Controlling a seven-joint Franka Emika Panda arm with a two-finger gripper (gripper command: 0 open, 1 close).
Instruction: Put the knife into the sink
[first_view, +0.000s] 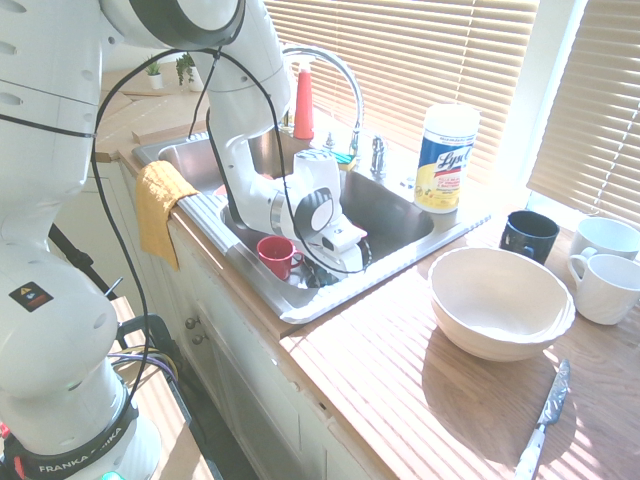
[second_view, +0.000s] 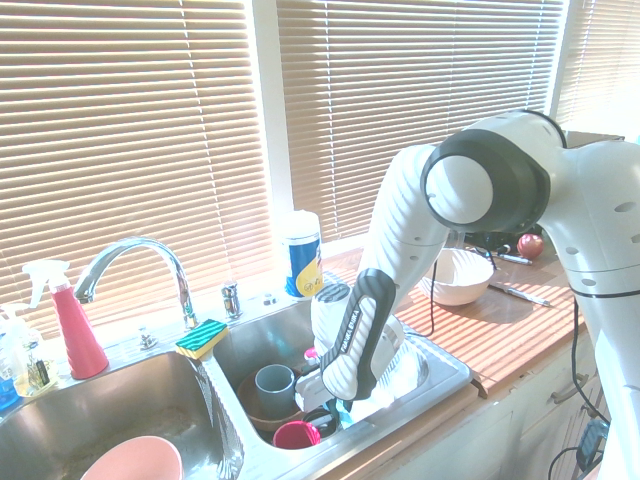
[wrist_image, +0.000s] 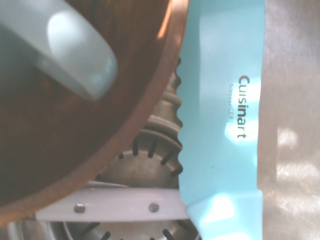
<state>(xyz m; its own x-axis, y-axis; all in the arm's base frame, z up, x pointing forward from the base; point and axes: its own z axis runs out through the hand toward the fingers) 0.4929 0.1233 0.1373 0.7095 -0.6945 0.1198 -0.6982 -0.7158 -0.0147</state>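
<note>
The knife (wrist_image: 225, 115) fills the wrist view: a light turquoise blade printed "Cuisinart", lying over the drain (wrist_image: 145, 160) beside a brown bowl (wrist_image: 75, 125) that holds a grey mug (wrist_image: 70, 55). My gripper (first_view: 335, 262) is shut on the knife and reaches low into the right basin of the steel sink (first_view: 330, 300), close to a red cup (first_view: 275, 255). From the other side the gripper (second_view: 335, 410) sits behind the sink's front rim (second_view: 440, 385), its fingers mostly hidden by the wrist. In both exterior views the knife is hidden.
On the wooden counter right of the sink stand a big white bowl (first_view: 497, 300), a silver knife (first_view: 543, 420), a dark mug (first_view: 528, 235) and white mugs (first_view: 605, 285). A wipes canister (first_view: 446, 158) and faucet (first_view: 335, 70) stand behind the basin. A yellow cloth (first_view: 160, 205) hangs over the front edge.
</note>
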